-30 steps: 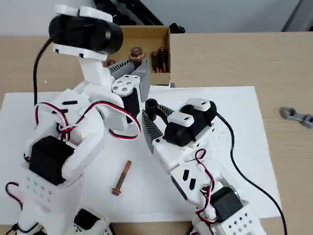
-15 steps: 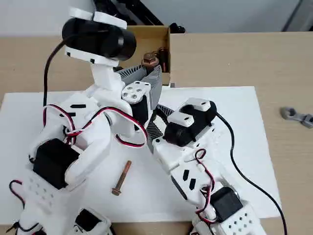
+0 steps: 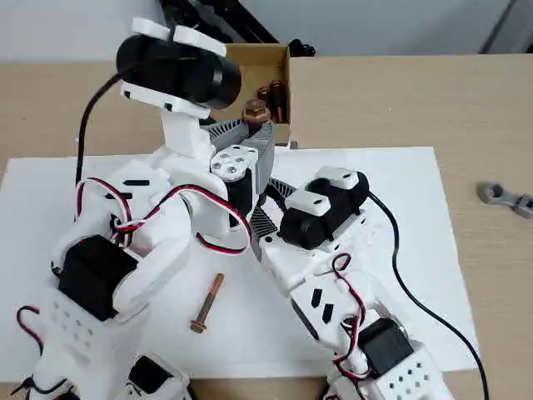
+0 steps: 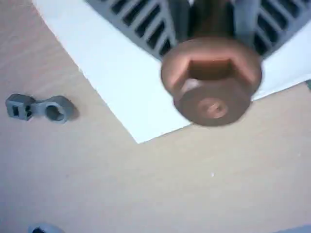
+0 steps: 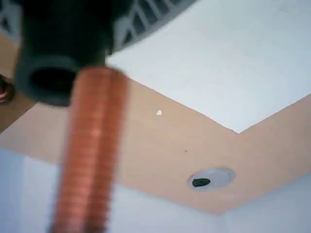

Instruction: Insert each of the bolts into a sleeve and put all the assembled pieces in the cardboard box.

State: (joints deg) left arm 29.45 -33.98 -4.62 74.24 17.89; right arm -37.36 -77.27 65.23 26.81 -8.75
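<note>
My left gripper point(image 3: 250, 137) is shut on a copper bolt point(image 3: 256, 110), head up, just in front of the cardboard box point(image 3: 260, 60). In the left wrist view the bolt's hex head point(image 4: 211, 80) sticks out from between the grey ribbed fingers point(image 4: 141, 19). My right gripper point(image 3: 268, 204) sits right below, shut on a black sleeve point(image 5: 51, 68). The bolt's threaded shaft point(image 5: 92, 150) stands right beside the sleeve's open mouth, not inside it. A second bolt point(image 3: 207, 302) lies loose on the white sheet point(image 3: 400, 192). Copper pieces point(image 3: 273, 96) rest inside the box.
A small grey wrench point(image 3: 504, 196) lies on the bare wood at the right, also seen from the left wrist point(image 4: 41, 108). The box stands at the sheet's far edge. Both arm bodies crowd the sheet's middle; its far right corner is open.
My left arm has swung right with the bolt, from beside the box front to over the sleeve, hiding the sleeve from above. The right arm has kept still.
</note>
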